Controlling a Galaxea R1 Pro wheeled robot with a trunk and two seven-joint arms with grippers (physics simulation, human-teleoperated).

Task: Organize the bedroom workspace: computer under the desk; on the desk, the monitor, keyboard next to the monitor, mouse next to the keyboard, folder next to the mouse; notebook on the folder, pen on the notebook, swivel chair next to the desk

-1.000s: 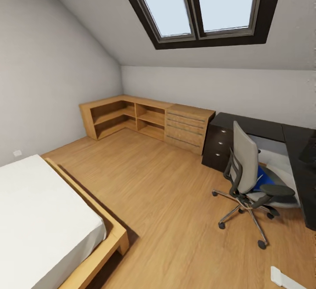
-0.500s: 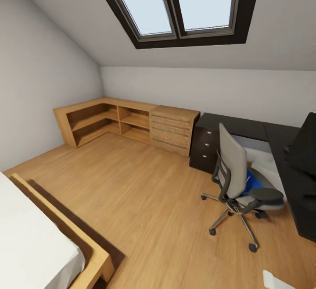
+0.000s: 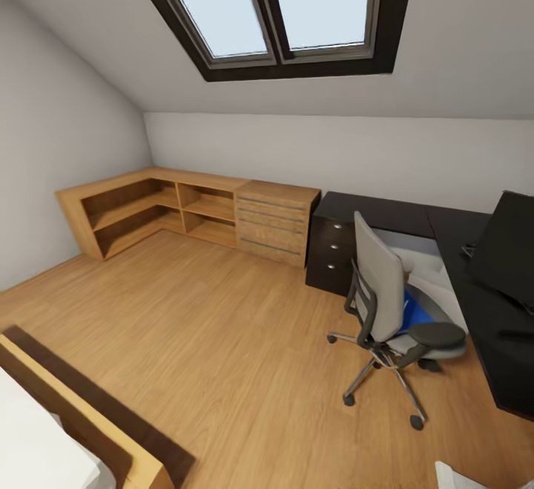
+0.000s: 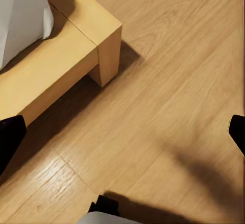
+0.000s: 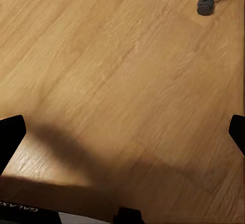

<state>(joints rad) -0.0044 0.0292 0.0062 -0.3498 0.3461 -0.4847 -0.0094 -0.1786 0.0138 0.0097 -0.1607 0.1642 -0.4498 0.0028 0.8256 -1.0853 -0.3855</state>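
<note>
Panning rightward, the head camera has slid the whole room toward the left of the frame: the bed [image 3: 67,437] has shrunk into the lower left corner, the shelf [image 3: 148,207] has drifted left, and the monitor [image 3: 508,251] now stands more in view, still cut off by the right edge on the dark surface [image 3: 386,211]. Nothing in the room itself appears to have shifted. The chair [image 3: 389,311] sits at centre right, pulled out from the surface, with the blue folder [image 3: 417,311] lying on its seat behind the backrest. In the left wrist view the left hand [image 4: 122,132] has its dark fingertips at opposite edges, wide apart, over bare floor [image 4: 168,106] beside the bed corner; the right hand [image 5: 122,132] is likewise spread and empty, with one chair caster [image 5: 205,7] in the upper right of its view. So the folder lies well apart from both hands, ahead and to the right in the head view. The risks, as I judge them, come from the approach: the chair rolls freely, so a nudge from the base or an arm could push it away or spin it, carrying the folder out of reach or tipping it off the seat; the backrest also shields the folder from this side.
</note>
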